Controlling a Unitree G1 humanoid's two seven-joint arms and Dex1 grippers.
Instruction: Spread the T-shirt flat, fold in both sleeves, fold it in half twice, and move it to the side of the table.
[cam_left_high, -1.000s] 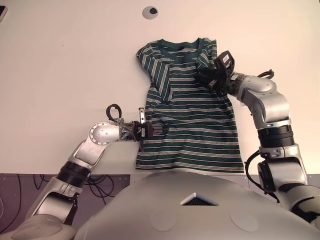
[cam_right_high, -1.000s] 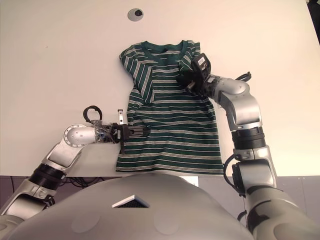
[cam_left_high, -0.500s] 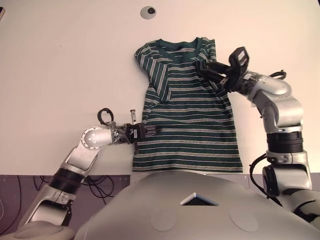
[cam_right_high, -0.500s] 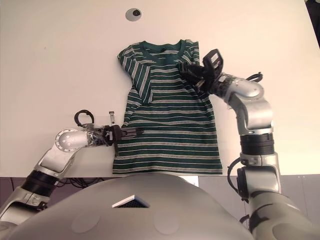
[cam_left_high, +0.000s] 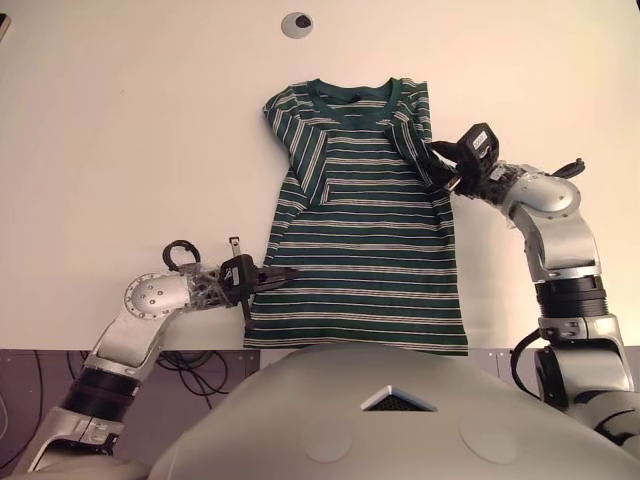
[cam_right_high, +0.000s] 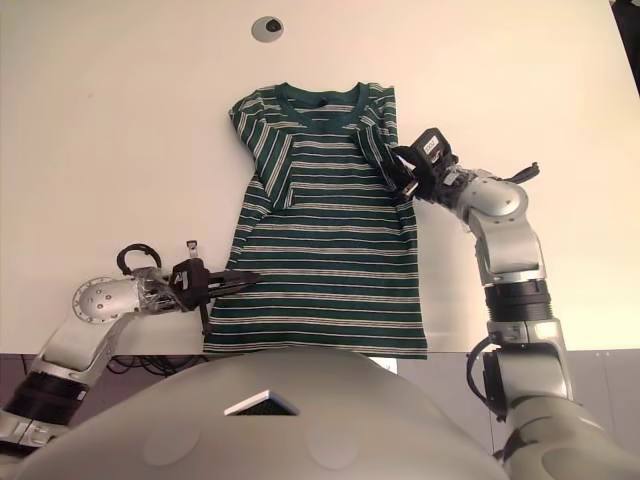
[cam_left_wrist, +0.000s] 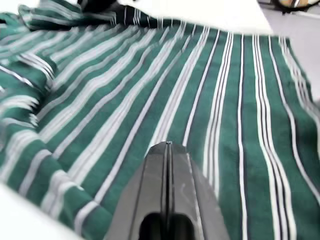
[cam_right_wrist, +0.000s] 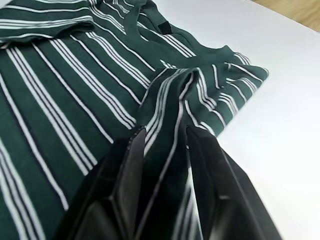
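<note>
Your right end effector (cam_left_high: 440, 168) is clenched on a raised fold of the T-shirt (cam_left_high: 360, 240) at its right sleeve. In the right wrist view the striped cloth stands up in a ridge between the two dark fingers (cam_right_wrist: 125, 165). How far the cloth runs down between them is hidden by the fingers themselves.

Your left end effector (cam_left_high: 288, 272) has its two fingers pressed together with only a thin seam showing between them. It points across the lower left edge of the shirt, tips over the cloth. You cannot tell from the wrist view whether the tips touch the fabric or sit just above it.

The T-shirt is dark green with thin white stripes. It lies collar away from you, in the middle of the table (cam_left_high: 120, 120), with its hem at the near edge. The left sleeve (cam_left_high: 300, 150) is folded in over the chest.

The table is plain white. A small round port (cam_left_high: 299, 24) sits in it beyond the collar, well apart from the shirt. Dark cables (cam_left_high: 190, 360) hang below the near edge on your left.
</note>
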